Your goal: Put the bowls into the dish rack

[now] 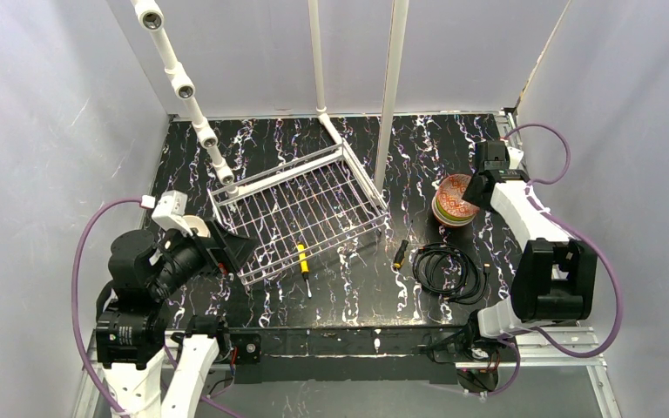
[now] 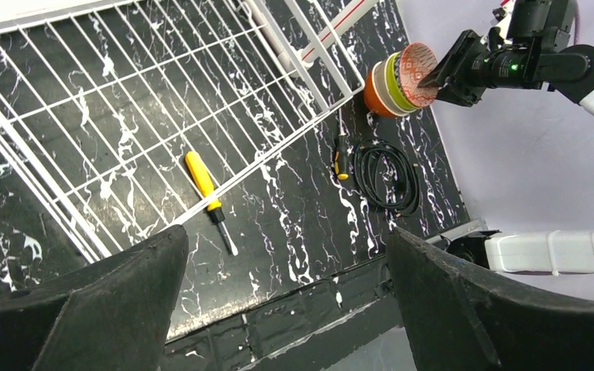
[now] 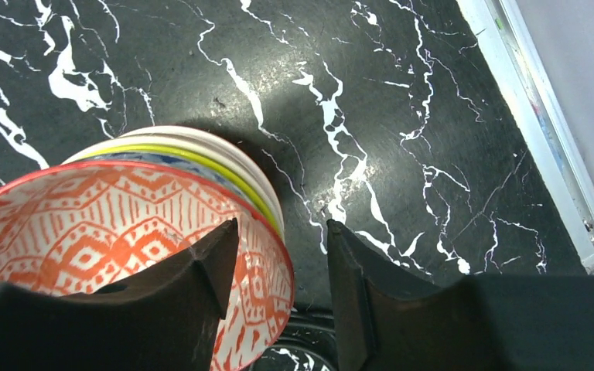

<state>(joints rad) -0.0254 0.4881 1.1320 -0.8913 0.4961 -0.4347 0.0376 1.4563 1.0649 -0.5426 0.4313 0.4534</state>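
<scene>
The bowls (image 1: pixel 451 205) stand nested in one stack on the black marbled table, right of the dish rack (image 1: pixel 296 209). The top bowl (image 3: pixel 85 224) has a red patterned inside; yellow-green, white and orange rims show beneath it (image 2: pixel 390 81). My right gripper (image 3: pixel 282 229) straddles the top bowl's near rim, one finger inside and the other outside. Its jaws are partly narrowed, and a gap remains between the outer finger and the rim. The white wire dish rack (image 2: pixel 124 100) holds no bowl. My left gripper (image 2: pixel 286 236) hovers wide open near the rack's front left corner.
A yellow-handled screwdriver (image 1: pixel 303 259) lies at the rack's front edge. A small yellow-and-black tool (image 1: pixel 399 254) and a coiled black cable (image 1: pixel 449 268) lie in front of the bowls. White pipes (image 1: pixel 392 87) rise behind the rack. The enclosure wall stands close on the right.
</scene>
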